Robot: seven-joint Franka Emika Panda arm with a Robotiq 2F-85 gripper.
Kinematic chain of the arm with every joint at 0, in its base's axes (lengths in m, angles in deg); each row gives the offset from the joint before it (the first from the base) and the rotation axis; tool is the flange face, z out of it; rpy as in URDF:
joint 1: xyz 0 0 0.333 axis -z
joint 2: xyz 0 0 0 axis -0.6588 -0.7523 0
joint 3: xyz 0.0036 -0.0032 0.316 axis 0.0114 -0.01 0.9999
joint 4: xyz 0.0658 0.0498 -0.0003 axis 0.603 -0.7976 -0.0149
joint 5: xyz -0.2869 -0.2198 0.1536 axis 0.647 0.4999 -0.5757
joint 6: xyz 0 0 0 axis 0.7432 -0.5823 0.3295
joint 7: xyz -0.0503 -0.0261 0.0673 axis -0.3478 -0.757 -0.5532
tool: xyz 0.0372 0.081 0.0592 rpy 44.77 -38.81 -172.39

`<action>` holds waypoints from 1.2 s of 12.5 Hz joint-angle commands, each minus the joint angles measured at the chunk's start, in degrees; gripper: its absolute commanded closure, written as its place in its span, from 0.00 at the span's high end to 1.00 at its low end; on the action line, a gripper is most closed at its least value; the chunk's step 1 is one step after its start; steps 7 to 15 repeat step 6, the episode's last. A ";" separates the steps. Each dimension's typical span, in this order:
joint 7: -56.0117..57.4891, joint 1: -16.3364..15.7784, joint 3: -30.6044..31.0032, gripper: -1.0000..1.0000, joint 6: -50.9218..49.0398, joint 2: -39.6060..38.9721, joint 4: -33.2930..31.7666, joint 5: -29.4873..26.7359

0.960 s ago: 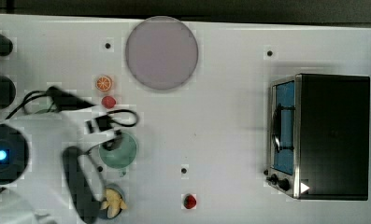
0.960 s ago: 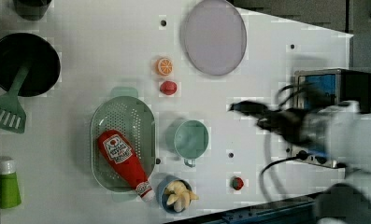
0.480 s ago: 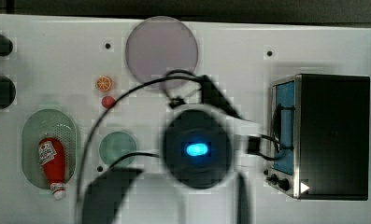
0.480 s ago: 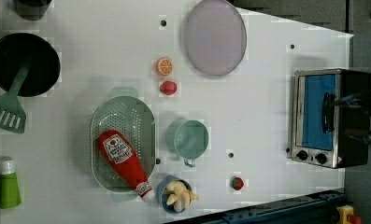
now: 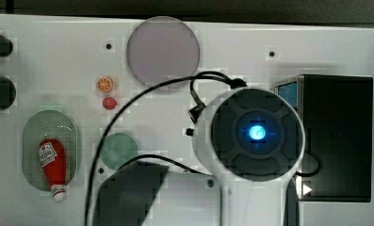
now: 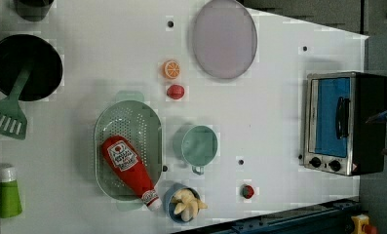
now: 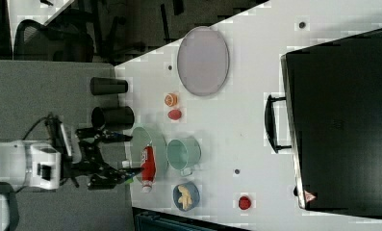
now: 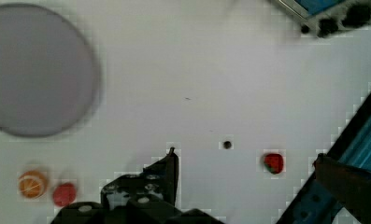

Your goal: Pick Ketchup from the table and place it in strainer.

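So the ketchup [image 6: 128, 165] is lying inside the strainer [image 6: 127, 114], over on the left view's left, white cap poking over the rim. Looks like a light, slick plastic squeeze bottle that gives a bit; I'd grab it across the fat labelled middle. The gripper [image 8: 246, 161] hangs over bare counter [image 6: 269, 122], jaws spread wide and holding nothing. Compared to half a second back, the bottle hasn't budged, while the arm has slid toward the top view's right.
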 commanded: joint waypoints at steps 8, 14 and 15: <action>-0.33 -1.70 1.25 1.00 -0.42 1.22 2.27 -3.70; -0.33 -1.70 1.25 1.00 -0.42 1.22 2.27 -3.70; -0.33 -1.70 1.25 1.00 -0.42 1.22 2.27 -3.70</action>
